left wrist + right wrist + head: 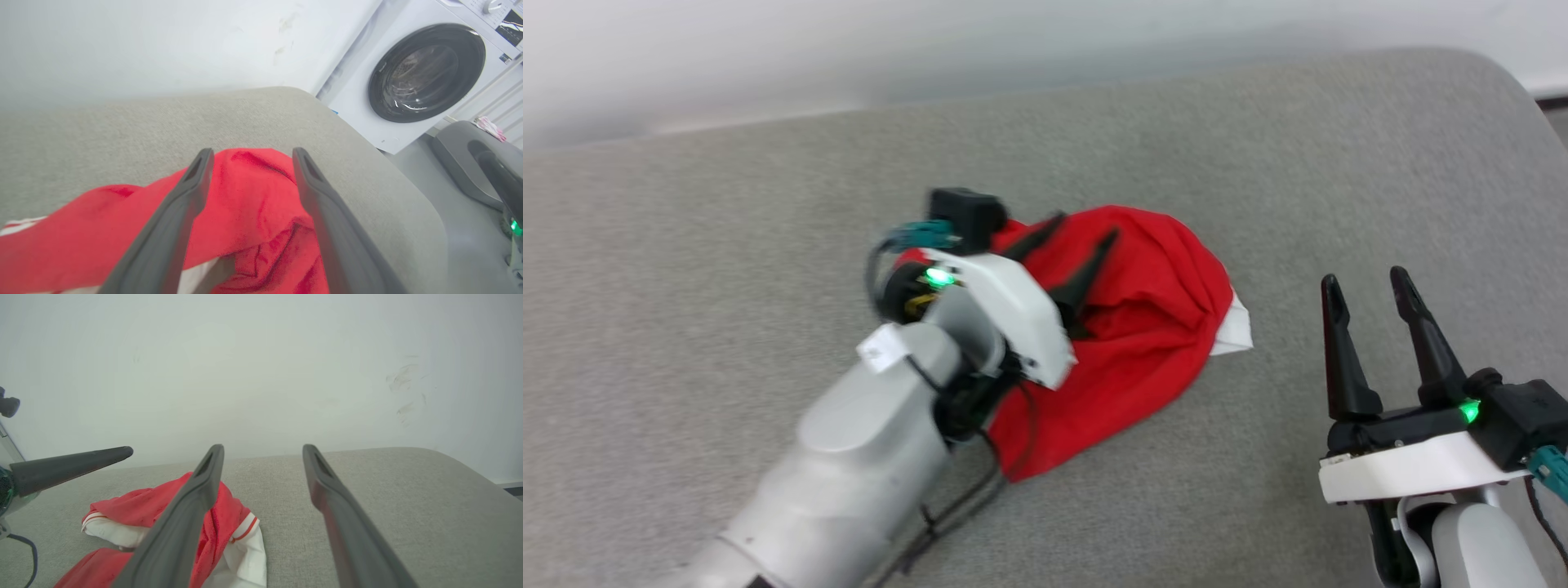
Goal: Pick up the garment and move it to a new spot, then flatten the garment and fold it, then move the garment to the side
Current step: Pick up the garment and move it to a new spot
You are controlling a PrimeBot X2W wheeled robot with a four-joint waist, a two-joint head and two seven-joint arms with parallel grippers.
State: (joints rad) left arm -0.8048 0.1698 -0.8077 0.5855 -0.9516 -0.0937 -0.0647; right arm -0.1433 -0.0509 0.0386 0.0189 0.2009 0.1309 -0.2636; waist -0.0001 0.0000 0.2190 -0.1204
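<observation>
The garment (1143,327) lies crumpled in a red heap on the grey padded surface (727,212), a white sleeve poking out at its right edge. My left gripper (1086,229) hovers over the heap's upper left part, open, fingers spread with nothing between them. The left wrist view looks down between those fingers (179,212) onto the red cloth (253,204). My right gripper (1368,282) stands open to the right of the garment, apart from it. The right wrist view shows the garment (135,506) with striped sleeve trim at lower left, partly behind one finger.
The surface's rounded far right corner (1494,73) meets a white wall. A white washing machine (425,73) with a dark round door stands beyond the surface's edge in the left wrist view, next to a grey rounded object (461,155).
</observation>
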